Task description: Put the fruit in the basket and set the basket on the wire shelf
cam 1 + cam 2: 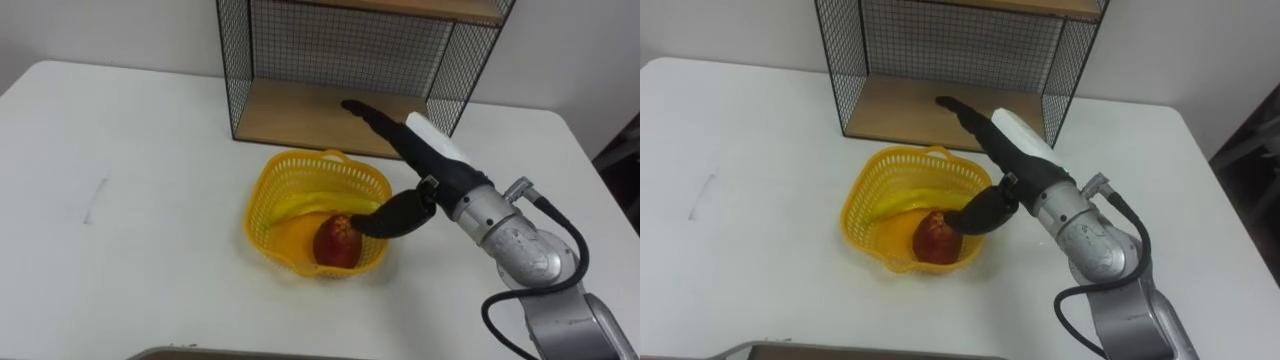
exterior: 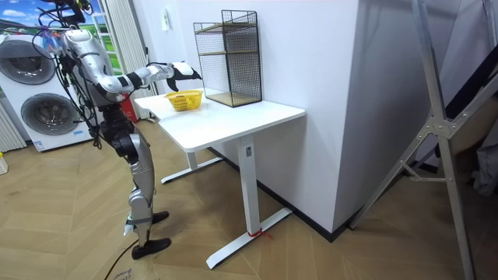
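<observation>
Inside yellow basket (image 1: pixel 262 215): banana (image 1: pixel 300 204), red fruit (image 1: pixel 337 243); right hand (image 1: pixel 418 157) above rim, fingers straight.

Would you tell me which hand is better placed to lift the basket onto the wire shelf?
Right: the right hand is over the rim of the yellow basket, fingers straight, pointing at the wire shelf behind it.

White table (image 1: pixel 120 210): yellow basket (image 1: pixel 260 215) at centre, wire shelf (image 1: pixel 330 60) at its 12 o'clock. In the basket, a banana (image 1: pixel 298 206) and a red fruit (image 1: pixel 338 241) at 5 o'clock. Right hand (image 1: pixel 428 162) at the basket's 2 o'clock, fingers (image 1: pixel 372 118) straight toward the shelf, thumb over the rim beside the red fruit.
</observation>
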You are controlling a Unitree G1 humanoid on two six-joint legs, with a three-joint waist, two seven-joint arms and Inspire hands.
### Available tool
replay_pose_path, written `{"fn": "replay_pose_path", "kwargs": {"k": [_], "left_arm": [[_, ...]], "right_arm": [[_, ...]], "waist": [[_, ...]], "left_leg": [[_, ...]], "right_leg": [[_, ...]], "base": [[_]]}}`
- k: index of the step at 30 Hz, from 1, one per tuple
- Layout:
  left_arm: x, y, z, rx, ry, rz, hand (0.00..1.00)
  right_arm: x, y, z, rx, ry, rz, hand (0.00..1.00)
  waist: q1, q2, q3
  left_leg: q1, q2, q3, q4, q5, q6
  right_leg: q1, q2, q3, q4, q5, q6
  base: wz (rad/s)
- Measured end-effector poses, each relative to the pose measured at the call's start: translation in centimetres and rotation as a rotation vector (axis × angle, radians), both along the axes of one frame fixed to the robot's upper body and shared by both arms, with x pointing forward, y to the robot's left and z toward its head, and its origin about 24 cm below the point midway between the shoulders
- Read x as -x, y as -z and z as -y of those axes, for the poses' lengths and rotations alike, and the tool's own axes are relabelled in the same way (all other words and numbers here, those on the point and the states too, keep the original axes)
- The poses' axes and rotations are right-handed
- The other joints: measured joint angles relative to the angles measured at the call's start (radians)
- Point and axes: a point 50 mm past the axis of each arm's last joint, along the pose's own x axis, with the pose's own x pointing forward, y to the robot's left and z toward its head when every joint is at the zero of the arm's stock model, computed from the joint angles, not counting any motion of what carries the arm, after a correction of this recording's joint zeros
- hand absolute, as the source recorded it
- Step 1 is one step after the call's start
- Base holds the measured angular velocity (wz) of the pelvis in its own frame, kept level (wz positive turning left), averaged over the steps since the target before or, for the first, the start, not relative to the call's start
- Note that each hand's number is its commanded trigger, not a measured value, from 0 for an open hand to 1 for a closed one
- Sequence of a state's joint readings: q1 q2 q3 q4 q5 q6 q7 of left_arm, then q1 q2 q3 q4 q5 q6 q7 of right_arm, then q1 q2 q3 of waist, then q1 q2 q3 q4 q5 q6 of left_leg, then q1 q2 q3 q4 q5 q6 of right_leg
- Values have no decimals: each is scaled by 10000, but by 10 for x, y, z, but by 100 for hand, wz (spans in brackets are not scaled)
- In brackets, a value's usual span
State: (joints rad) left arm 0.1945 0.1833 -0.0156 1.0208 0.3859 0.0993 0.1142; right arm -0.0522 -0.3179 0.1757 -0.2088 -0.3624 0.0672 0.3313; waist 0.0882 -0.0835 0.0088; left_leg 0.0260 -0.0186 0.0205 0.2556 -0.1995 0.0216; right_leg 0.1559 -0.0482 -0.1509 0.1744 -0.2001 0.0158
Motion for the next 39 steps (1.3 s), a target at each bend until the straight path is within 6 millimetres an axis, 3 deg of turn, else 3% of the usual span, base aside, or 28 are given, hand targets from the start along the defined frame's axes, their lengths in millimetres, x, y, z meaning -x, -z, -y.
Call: {"fn": "replay_pose_path", "kwargs": {"k": [2, 4, 6, 11, 14, 17, 20, 24, 27, 30, 33, 36, 39], "left_arm": [[0, 0, 0, -8, -17, 14, 0], [0, 0, 0, -26, -29, 24, 0], [0, 0, -1, -52, -65, 44, 0], [1, -1, -3, -271, -375, 176, 0], [8, -1, -6, -292, -944, 309, 0], [30, 0, -9, -461, -1839, -16, 0], [44, 0, -14, -778, -2745, -94, 0], [70, -4, -25, -1401, -5378, 20, 0], [77, -10, -37, -2209, -7320, 560, 0], [74, -21, -55, -3427, -9209, 1689, 0], [57, -38, -76, -4998, -10250, 3235, 0], [23, -72, -98, -6399, -10537, 5783, 0], [-8, -111, -112, -7998, -10334, 8279, 0]], "right_arm": [[0, 0, 0, -7, 0, -2, 0], [0, 0, 0, -53, -4, -11, 0], [0, 0, 0, -90, -2, -4, 0], [-1, -3, 3, -525, 167, 91, 0], [-3, -10, 14, -1642, 709, 269, 0], [-3, -13, 27, -2732, 1678, 583, 0], [1, -10, 39, -3083, 2448, 661, 0], [7, -8, 58, -4629, 3906, 904, 0], [12, -8, 74, -5402, 4947, 1146, 0], [20, -3, 87, -5486, 6023, 1342, 0], [28, 0, 97, -5377, 6870, 1546, 0], [36, 5, 105, -5220, 7660, 1679, 0], [43, 11, 109, -5012, 8201, 1652, 0]], "waist": [[-11, -1, -17], [-11, -2, -144], [-9, 13, -198], [-66, 67, -173], [-43, 156, -122], [-55, 268, -47], [-81, 288, -49], [-56, 409, -57], [-47, 543, -81], [-43, 687, -143], [-55, 799, -143], [36, 803, -161], [259, 838, -240]], "left_leg": [[-11, 2, -1, 17, 0, 0], [-67, 5, -3, 23, 2, 0], [-71, 5, -3, 31, 2, 1], [-50, -10, -71, 23, 0, 2], [-42, -16, -75, 38, 1, 3], [-32, -16, -67, 36, 1, 3], [-48, -16, -81, 20, 0, 3], [-31, -7, -57, 11, 1, 3], [2, -5, -62, 11, 0, 3], [42, -7, -85, -7, 3, 2], [2, -24, -209, -8, 21, -4], [-54, -50, -223, -29, 66, -1], [43, -87, -218, -150, 125, 27]], "right_leg": [[-21, 0, -7, 0, 4, -5], [-130, 2, -18, 0, 23, -5], [-122, 1, -27, 1, 26, -4], [25, 0, -70, -21, 36, 2], [45, 1, -55, -25, 40, 8], [47, -5, -71, -27, 42, 10], [39, -5, -93, -46, 41, 11], [49, -4, -84, -44, 40, 12], [60, -10, -93, -47, 40, 12], [46, -19, -132, -48, 40, 13], [44, -18, -150, -64, 38, 11], [10, -28, -167, -176, 20, 12], [31, -34, -8, -188, 28, 24]], "base": [[0], [0], [0], [3], [0], [0], [0], [0], [0], [0], [5], [4], [-6]]}}
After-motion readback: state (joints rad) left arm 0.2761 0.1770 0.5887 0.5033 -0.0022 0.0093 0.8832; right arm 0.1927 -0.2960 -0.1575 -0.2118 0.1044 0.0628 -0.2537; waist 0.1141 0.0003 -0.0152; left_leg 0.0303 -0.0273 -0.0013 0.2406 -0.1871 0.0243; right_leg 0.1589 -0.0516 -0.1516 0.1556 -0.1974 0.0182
